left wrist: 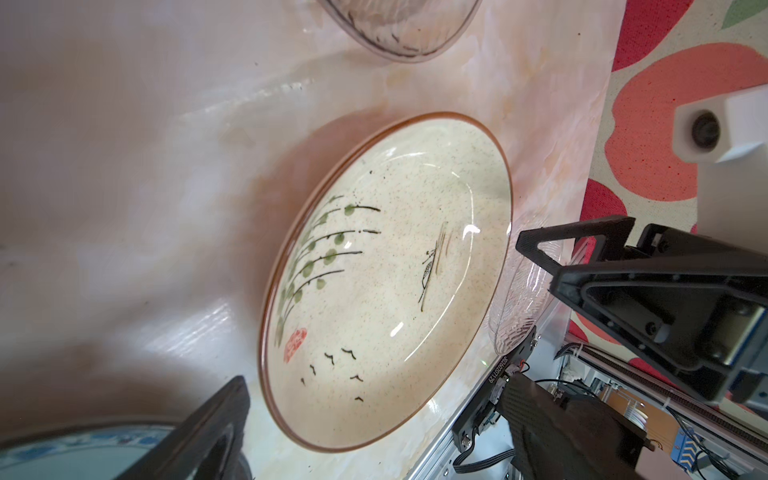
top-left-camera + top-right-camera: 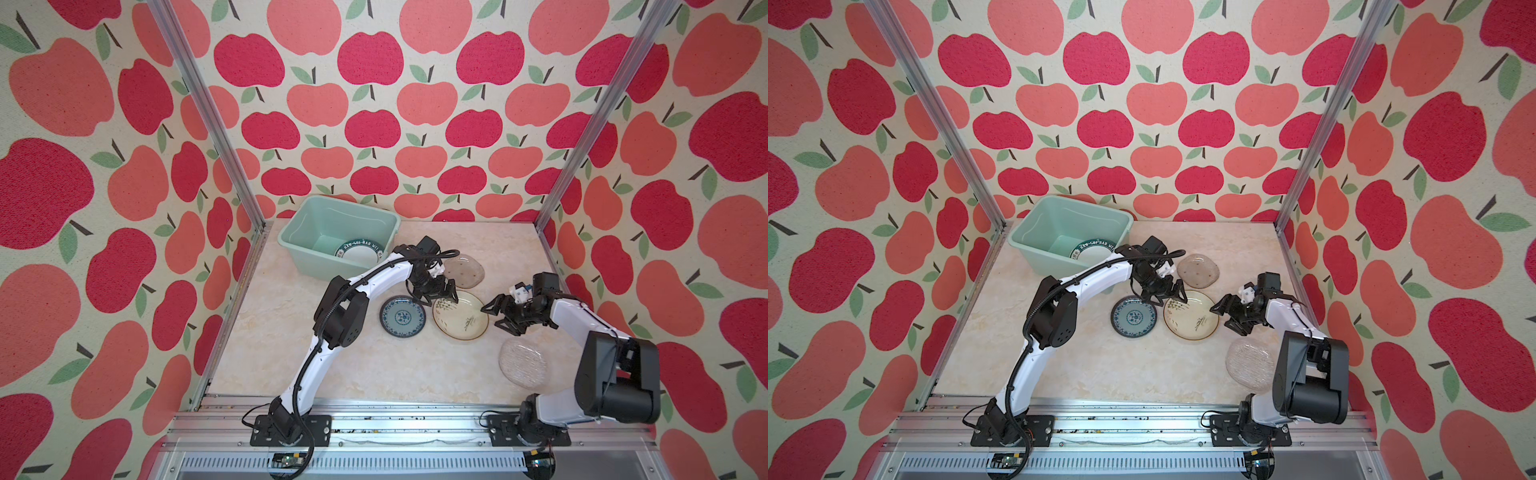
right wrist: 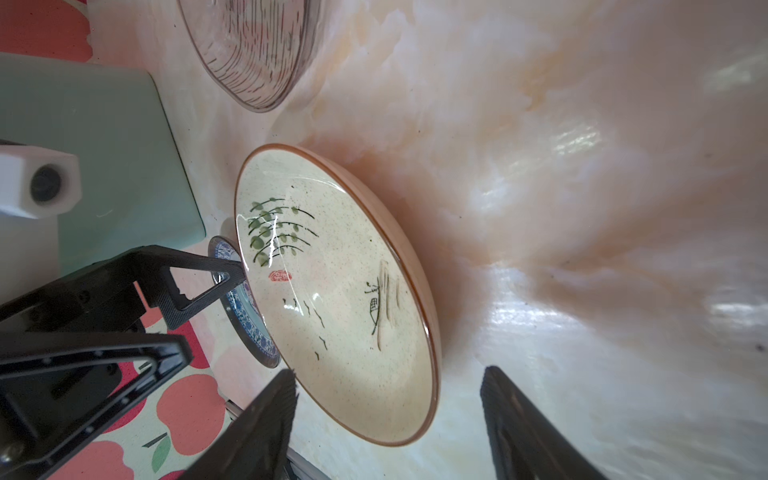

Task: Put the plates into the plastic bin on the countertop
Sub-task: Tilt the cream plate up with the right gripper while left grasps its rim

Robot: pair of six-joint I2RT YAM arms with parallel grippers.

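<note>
In both top views the cream plate (image 2: 461, 318) lies flat on the countertop (image 2: 332, 365). The teal plate (image 2: 402, 316) is just beside it, the far glass plate (image 2: 467, 272) on its wall side and the near glass plate (image 2: 523, 363) on its robot side. The plastic bin (image 2: 291, 245), holding a lettered plate (image 2: 359, 251), stands well apart from it. The left gripper (image 2: 435, 298) hangs over the cream plate's rim nearest the teal plate, jaws wide apart and empty. The right gripper (image 2: 490, 318), also spread and empty, is at the opposite rim. The left wrist view shows the cream plate (image 1: 386, 282) whole, with one left finger (image 1: 208, 436) near its rim. In the right wrist view the plate's (image 3: 340, 299) edge shows between the right gripper's spread fingers (image 3: 270, 415); whether they touch it I cannot tell.
</note>
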